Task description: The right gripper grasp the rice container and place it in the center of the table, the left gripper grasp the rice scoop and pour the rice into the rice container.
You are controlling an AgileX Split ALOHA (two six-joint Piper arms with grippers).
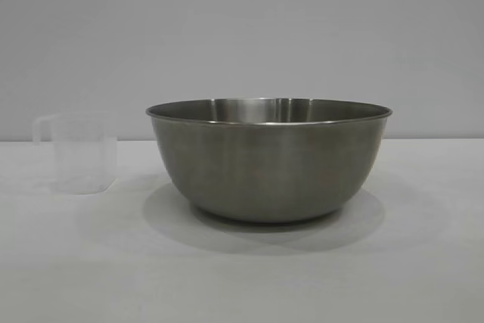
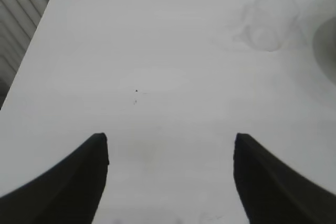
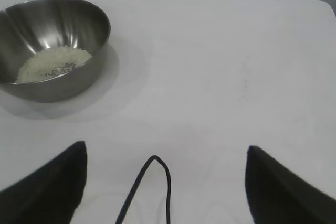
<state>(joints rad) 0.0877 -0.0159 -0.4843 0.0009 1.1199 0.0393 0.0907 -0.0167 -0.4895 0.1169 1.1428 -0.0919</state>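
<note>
stainless-steel rice container (image 1: 268, 160) stood upright on the table (image 1: 423, 262), near the middle of the exterior view, with the rice (image 3: 51, 62) in a small heap on its floor. the rice scoop (image 1: 78, 153) stood at its 9 o'clock, apart from it. the right gripper (image 3: 165, 179) was well apart from the bowl, jaws spread wide and empty; a black cable (image 3: 149, 190) looped between them. the left gripper (image 2: 170, 174) gaped too, holding nothing, the scoop far off. no readable writing showed.
</note>
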